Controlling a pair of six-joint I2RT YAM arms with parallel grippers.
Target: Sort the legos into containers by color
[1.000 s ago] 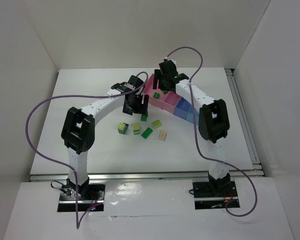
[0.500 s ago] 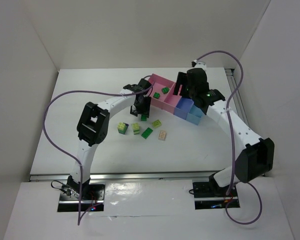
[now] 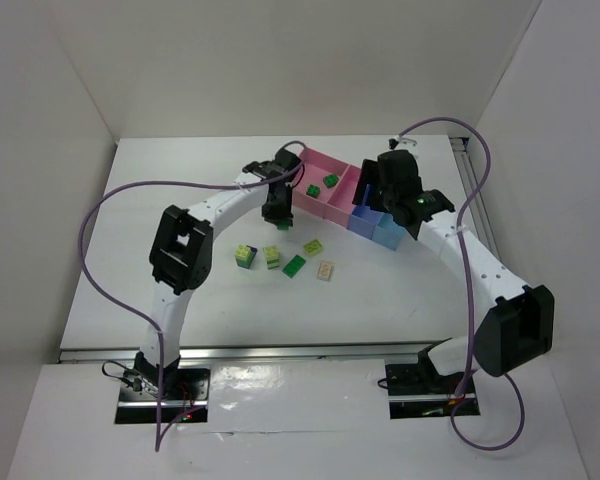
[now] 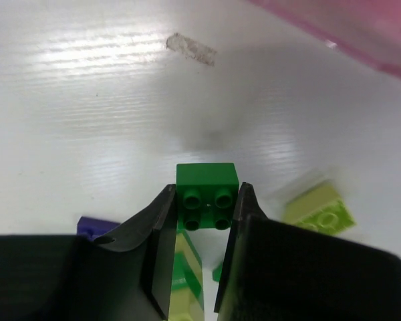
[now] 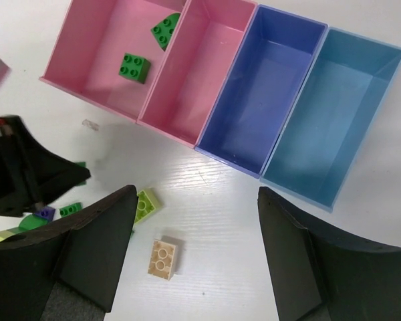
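The left gripper (image 4: 202,212), clenched on a dark green brick (image 4: 207,182), has lifted it off the table (image 4: 87,100) toward the pink bin (image 5: 80,60) already holding two green bricks (image 5: 134,67), while the right gripper (image 5: 195,241) hovers released.

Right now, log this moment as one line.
left gripper shut on green lego | right gripper open, empty | end pink bin holds two green legos
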